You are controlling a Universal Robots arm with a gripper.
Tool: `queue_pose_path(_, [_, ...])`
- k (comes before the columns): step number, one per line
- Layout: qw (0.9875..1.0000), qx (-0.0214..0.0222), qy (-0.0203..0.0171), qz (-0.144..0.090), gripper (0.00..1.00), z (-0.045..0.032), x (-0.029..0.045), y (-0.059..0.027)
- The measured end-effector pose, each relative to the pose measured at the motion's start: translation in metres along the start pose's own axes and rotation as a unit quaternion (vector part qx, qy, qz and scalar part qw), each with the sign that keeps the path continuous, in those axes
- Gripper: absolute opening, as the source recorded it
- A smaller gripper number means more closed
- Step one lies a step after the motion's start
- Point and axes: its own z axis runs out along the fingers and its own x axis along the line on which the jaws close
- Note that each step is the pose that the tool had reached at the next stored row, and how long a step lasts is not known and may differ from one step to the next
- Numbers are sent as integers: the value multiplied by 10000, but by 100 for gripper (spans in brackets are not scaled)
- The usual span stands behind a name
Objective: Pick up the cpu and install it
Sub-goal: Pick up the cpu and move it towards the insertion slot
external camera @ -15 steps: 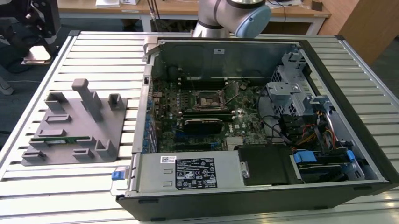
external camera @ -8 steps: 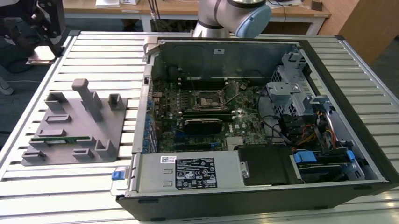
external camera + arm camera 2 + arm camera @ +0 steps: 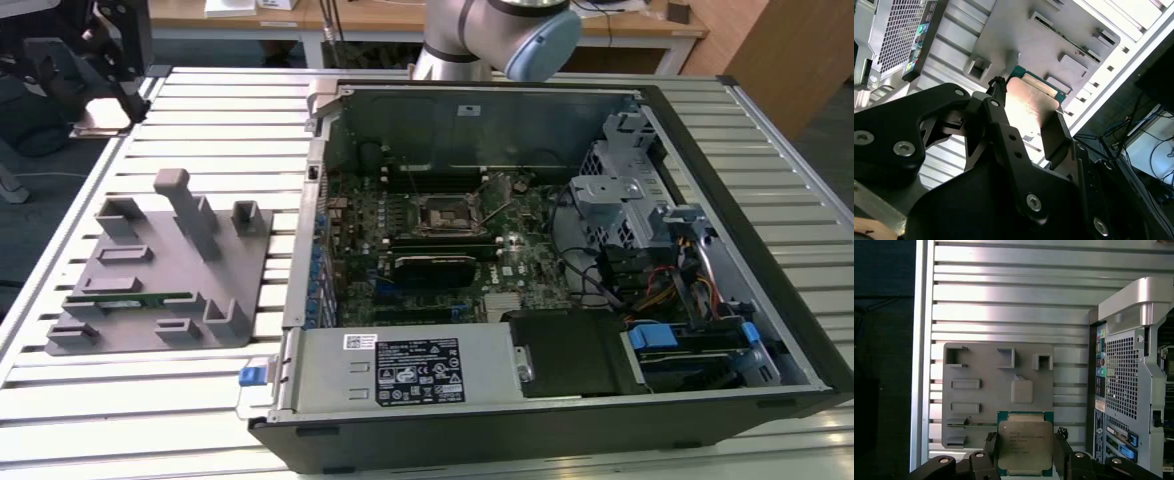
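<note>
The gripper (image 3: 1025, 455) is clamping its jaws on opposite edges of the cpu (image 3: 1025, 444), holding it over the grey fixture tray (image 3: 979, 367) on the slatted counter (image 3: 1004, 290). It is probably handling as a light, rigid, fragile plate, best gripped by its edges.

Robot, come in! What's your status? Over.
Gripper shut on the cpu. Cpu held over the grey tray, beside the computer case. Nothing seen in the way.

Slatted metal table (image 3: 174, 400) carries two items. Grey fixture plate (image 3: 147, 272) lies just beside open computer case (image 3: 534, 445), on exterior view's left.
</note>
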Motion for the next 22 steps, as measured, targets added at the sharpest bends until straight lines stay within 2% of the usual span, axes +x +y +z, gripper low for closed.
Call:
queue_pose_path(9, [10000,0,0,0,53,2,-151,-2])
queue_pose_path(14, [10000,0,0,0,53,5,-275,-3])
queue_pose_path(17, [10000,0,0,0,53,12,-361,-4])
queue_pose_path(22, [10000,0,0,0,53,32,-562,-6])
